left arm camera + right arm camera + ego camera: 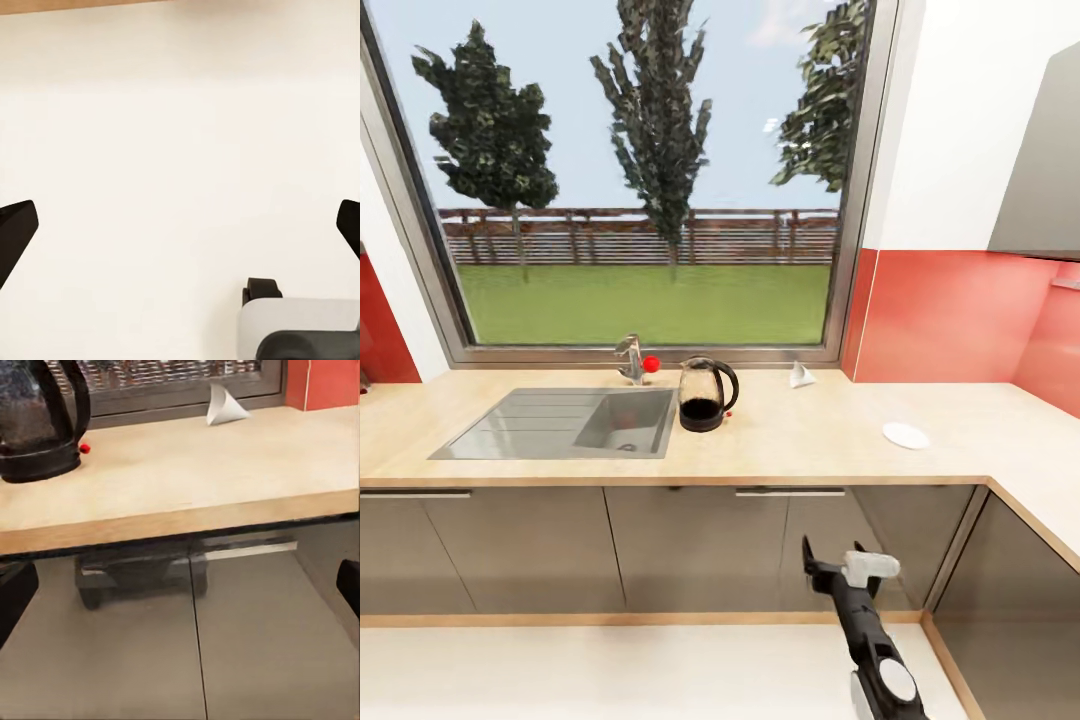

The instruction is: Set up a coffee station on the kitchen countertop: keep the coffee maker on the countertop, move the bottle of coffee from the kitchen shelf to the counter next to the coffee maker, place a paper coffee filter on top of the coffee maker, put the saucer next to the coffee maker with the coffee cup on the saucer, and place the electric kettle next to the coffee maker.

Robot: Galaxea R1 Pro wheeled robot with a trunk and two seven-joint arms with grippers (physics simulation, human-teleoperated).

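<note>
The electric kettle (707,393), clear glass with a black base and loop handle, stands on the kitchen countertop (800,450) just right of the sink; it is also in the right wrist view (37,424). A white paper coffee filter (802,375) (223,405) lies by the window sill. The saucer (906,435) rests flat further right. My right gripper (840,568) (180,589) is open, low in front of the cabinet doors and below the counter edge. My left gripper (180,225) is open over pale floor. The coffee maker, bottle of coffee and coffee cup are out of view.
A grey sink (565,423) with a faucet (630,358) and a small red object (651,364) occupies the counter's left half. Dark grey cabinets (690,545) run below. The counter turns a corner at right under a red backsplash (950,315). A large window (650,180) is behind.
</note>
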